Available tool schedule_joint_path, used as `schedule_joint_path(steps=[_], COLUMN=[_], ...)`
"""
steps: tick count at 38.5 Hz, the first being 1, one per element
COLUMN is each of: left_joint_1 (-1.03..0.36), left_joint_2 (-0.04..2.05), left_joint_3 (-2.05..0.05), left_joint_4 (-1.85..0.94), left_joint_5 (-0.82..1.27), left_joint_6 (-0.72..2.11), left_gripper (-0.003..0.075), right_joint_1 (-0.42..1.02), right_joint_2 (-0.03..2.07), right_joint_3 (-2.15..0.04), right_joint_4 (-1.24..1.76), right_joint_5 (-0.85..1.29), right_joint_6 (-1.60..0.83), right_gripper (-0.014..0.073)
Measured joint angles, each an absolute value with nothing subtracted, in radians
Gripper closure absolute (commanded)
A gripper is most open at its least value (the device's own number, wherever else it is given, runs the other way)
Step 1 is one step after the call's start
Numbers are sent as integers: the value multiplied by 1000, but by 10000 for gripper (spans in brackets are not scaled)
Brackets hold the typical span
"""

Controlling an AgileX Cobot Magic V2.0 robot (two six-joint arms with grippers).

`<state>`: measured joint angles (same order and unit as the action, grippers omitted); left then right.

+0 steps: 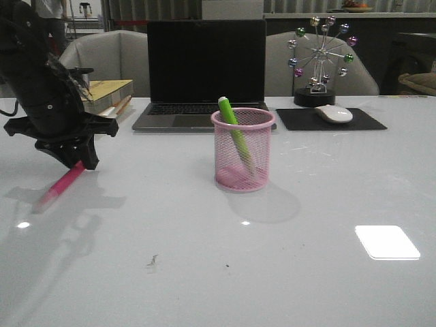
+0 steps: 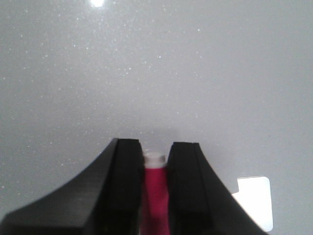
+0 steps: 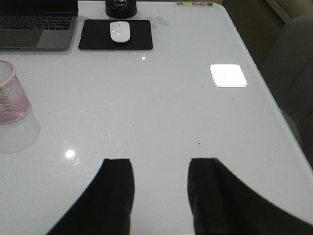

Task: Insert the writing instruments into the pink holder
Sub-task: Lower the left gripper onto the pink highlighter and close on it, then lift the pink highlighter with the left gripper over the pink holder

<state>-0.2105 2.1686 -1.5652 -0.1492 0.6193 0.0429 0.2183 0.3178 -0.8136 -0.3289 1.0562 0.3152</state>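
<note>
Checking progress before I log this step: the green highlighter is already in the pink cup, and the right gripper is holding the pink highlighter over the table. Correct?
Not quite. The left gripper holds the pink highlighter, as the front and left wrist views show; the right gripper is open and holds nothing. The green highlighter is indeed in the pink cup.

Dim room; overhead glare on table [image 1: 387, 242]; pink marker [image 1: 63, 185] motion-blurred.

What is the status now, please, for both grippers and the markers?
Left gripper shut on pink marker, off table. Right gripper open, empty. Green marker in pink holder. Path looks clear.
</note>
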Motion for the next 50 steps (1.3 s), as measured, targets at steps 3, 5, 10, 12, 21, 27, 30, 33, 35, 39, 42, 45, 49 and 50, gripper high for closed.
schedule_joint_path(steps=[3, 5, 10, 12, 21, 27, 30, 33, 35, 39, 42, 45, 49, 50], left_joint_1=[-215, -217, -221, -223, -226, -238, -247, -259, -271, -296, -327, -370, -438, -451], left_joint_2=[2168, 2168, 2171, 2172, 2178, 2176, 2161, 2137, 2117, 2078, 2051, 2028, 2013, 2009], left_joint_3=[-1565, -1565, -1565, -1565, -1609, -1664, -1703, -1735, -1753, -1770, -1772, -1772, -1772, -1772], left_joint_4=[-149, -149, -158, -169, -243, -258, -261, -262, -262, -262, -262, -264, -268, -268], left_joint_5=[611, 609, 593, 584, 611, 617, 595, 561, 525, 450, 385, 318, 223, 196], left_joint_6=[43, 43, 43, 43, 43, 43, 43, 43, 43, 43, 43, 43, 43, 43], left_gripper=[628, 628, 628, 628, 628, 628, 628, 628, 628, 627, 627, 627, 627, 627], right_joint_1=[218, 218, 218, 218, 218, 218, 218, 218, 218, 218, 218, 218, 218, 218], right_joint_2=[318, 318, 318, 318, 318, 318, 318, 318, 318, 318, 318, 318, 318, 318], right_joint_3=[-814, -814, -814, -814, -814, -814, -814, -814, -814, -814, -814, -814, -814, -814], right_joint_4=[-329, -329, -329, -329, -329, -329, -329, -329, -329, -329, -329, -329, -329, -331], right_joint_5=[1056, 1057, 1057, 1057, 1057, 1057, 1057, 1057, 1057, 1057, 1057, 1057, 1057, 1057], right_joint_6=[315, 315, 315, 315, 315, 315, 315, 315, 315, 315, 315, 315, 315, 315], right_gripper=[201, 201, 201, 201, 201, 201, 201, 201, 201, 201, 201, 201, 201, 201])
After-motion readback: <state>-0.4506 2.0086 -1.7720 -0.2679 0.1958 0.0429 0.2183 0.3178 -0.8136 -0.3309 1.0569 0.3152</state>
